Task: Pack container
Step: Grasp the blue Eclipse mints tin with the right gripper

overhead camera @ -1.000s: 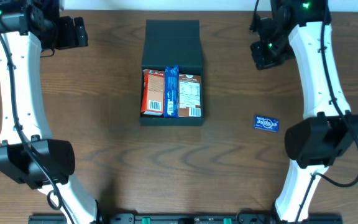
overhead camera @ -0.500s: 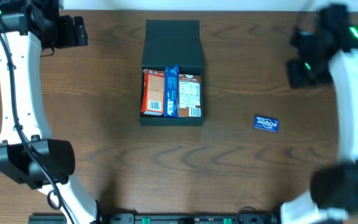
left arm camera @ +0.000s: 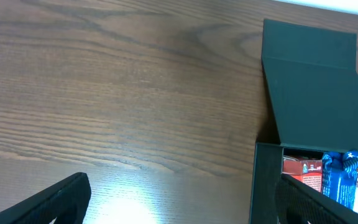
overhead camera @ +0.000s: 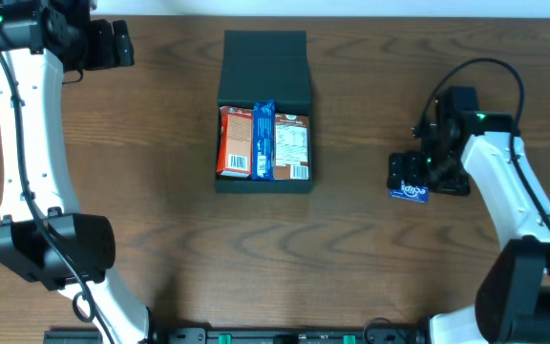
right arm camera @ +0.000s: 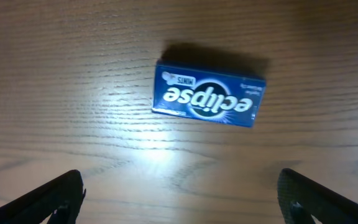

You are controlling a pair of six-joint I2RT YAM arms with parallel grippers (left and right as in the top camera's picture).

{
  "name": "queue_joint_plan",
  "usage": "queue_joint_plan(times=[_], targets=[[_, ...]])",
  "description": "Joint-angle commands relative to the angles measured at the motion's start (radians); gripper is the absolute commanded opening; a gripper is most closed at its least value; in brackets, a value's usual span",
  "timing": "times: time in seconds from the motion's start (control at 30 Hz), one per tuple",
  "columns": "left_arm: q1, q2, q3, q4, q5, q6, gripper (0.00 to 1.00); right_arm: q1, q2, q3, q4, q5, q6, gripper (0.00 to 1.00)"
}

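Overhead, at the far left of the dark brown wood-grain table (overhead camera: 160,191), the white left arm runs up the edge to its black left gripper (overhead camera: 120,46) in the top corner, well apart from everything else; its fingers (left arm camera: 48,202) show in its own wrist view spread wide at the bottom corners with only bare wood between them, holding nothing. Moving toward the middle, the matte dark green-black rectangular cardboard container (overhead camera: 264,113) sits on the table's centre near the far edge, its hinged flap lid (overhead camera: 265,67) thrown back flat away from the arms' bases. Inside stand an orange-red snack carton (overhead camera: 235,141), a blue wrapped packet (overhead camera: 263,139) and a brown-and-white printed packet (overhead camera: 292,145), packed side by side. Further right, well away from the container, the right gripper (overhead camera: 411,176) hangs directly over a small blue rectangular Eclipse mints box (right arm camera: 208,101) lying flat on the wood. From the right wrist view its fingers (right arm camera: 48,199) stand wide apart, either side of the box and above it, gripping nothing.
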Motion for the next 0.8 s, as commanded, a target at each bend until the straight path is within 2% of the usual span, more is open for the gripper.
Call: queue_joint_plan(times=[0.0,0.33,0.5,0.77], targets=[[0.002,0.011,0.0,0.0,0.007,0.002,0.95,0.019,0.039,-0.002,0.003,0.05,0.092,0.99],[0.002,0.011,0.0,-0.001,0.007,0.004,0.95,0.018,0.166,-0.002,0.064,0.076,0.156,0.99],[0.002,0.011,0.0,0.0,0.007,0.004,0.95,0.009,0.184,-0.003,0.113,0.144,0.187,0.99],[0.002,0.011,0.0,0.001,0.007,0.004,0.95,-0.011,0.187,-0.033,0.193,0.138,0.174,0.99]])
